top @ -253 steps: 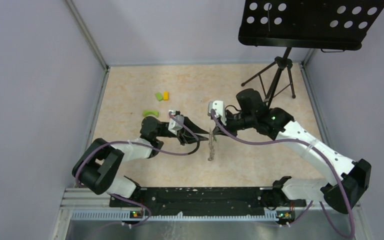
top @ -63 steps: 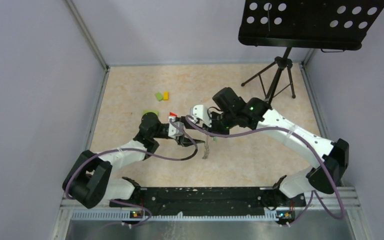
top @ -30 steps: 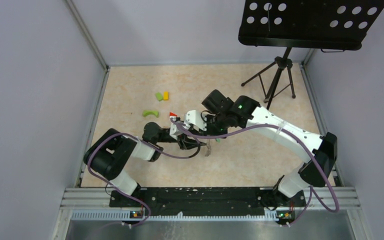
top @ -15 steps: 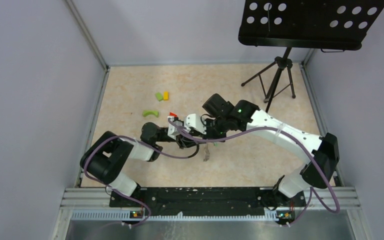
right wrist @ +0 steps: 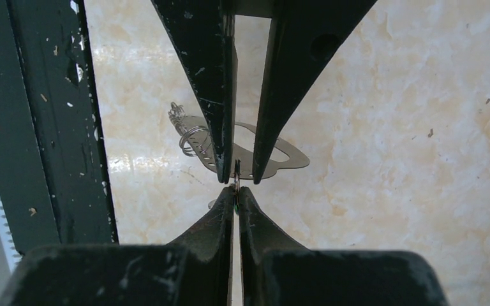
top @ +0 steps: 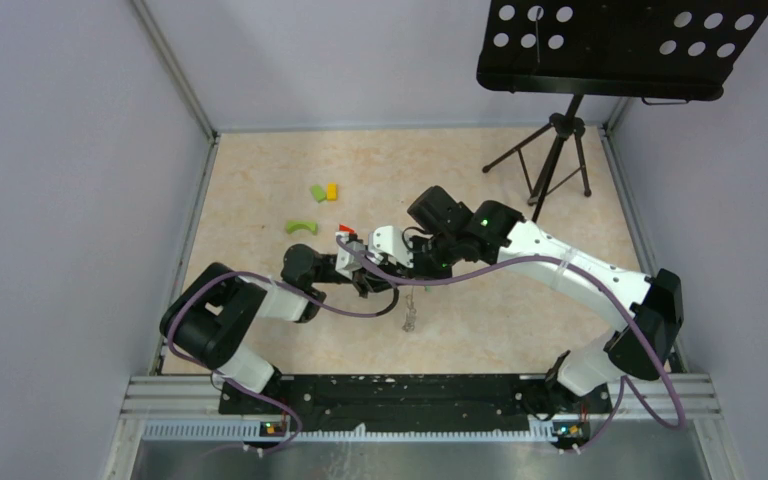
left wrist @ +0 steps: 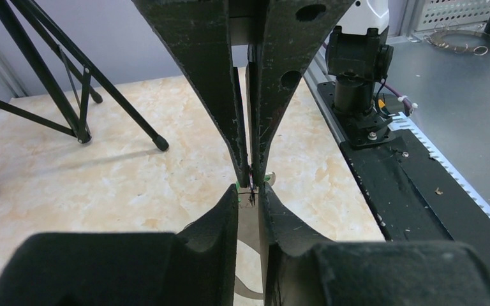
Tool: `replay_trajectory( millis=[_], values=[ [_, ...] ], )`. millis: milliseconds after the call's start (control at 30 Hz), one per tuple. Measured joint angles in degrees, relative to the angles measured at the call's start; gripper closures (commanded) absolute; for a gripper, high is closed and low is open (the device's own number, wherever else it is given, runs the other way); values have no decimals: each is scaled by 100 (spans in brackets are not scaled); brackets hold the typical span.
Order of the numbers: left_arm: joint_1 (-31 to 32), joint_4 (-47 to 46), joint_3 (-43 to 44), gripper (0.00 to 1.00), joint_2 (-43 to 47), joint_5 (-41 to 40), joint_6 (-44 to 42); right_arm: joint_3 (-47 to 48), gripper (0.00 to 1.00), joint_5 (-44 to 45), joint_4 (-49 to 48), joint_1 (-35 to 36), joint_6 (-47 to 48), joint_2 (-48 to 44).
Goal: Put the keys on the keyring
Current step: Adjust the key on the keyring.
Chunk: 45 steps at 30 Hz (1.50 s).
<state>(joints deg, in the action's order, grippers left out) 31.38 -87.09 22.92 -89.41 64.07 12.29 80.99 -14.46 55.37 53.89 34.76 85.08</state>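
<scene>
- The green-tagged key (right wrist: 237, 171) is a thin silver sliver seen edge-on with flecks of green beside it. It is held up off the table (top: 260, 180), near its middle, where the two arms meet tip to tip.
- The right gripper (right wrist: 236, 192) is clenched on that sliver, its two fingers pressed almost together around it.
- The left gripper (left wrist: 249, 195) faces it from the left. Its fingers stand a narrow gap apart on either side of the sliver, with bare table showing between them, so it is released rather than grasping.
- The other keys (top: 412, 316) hang in the air just on the near side of the two grippers. They form a small silver bunch, a flat plate with a large hole and little wire rings (right wrist: 191, 138) at one end.
- I can pick out the keyring as the little wire rings in the right wrist view.
- To the far left of the grippers sit a green arch block (top: 301, 226), a small green block (top: 317, 192) and a yellow block (top: 331, 190), the last two just beside each other.
- A black music stand (top: 620, 45) on a tripod stands at the far right corner.
- The black base rail (top: 400, 392) runs along the near edge.
</scene>
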Motion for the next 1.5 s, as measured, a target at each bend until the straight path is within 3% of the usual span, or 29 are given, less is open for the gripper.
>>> replay_trajectory(
  millis=[167, 500, 733, 1100, 1500],
  values=[
    [11, -2, 33, 100, 0, 20, 39, -2, 100, -17, -7, 0, 0, 0],
    [13, -31, 37, 100, 0, 55, 389, -203, 99, -83, -216, -72, -103, -138],
    [15, -35, 98, 100, 0, -63, 787, -608, 84, -573, -704, -490, -258, -507],
    [17, -31, 98, 100, 2, -74, 1082, -1176, 70, -1259, -1283, -879, -308, -1047],
    [17, -28, 103, 100, 142, -98, 1357, -2179, 69, -1934, -2100, -1279, -323, -1869]
  ],
)
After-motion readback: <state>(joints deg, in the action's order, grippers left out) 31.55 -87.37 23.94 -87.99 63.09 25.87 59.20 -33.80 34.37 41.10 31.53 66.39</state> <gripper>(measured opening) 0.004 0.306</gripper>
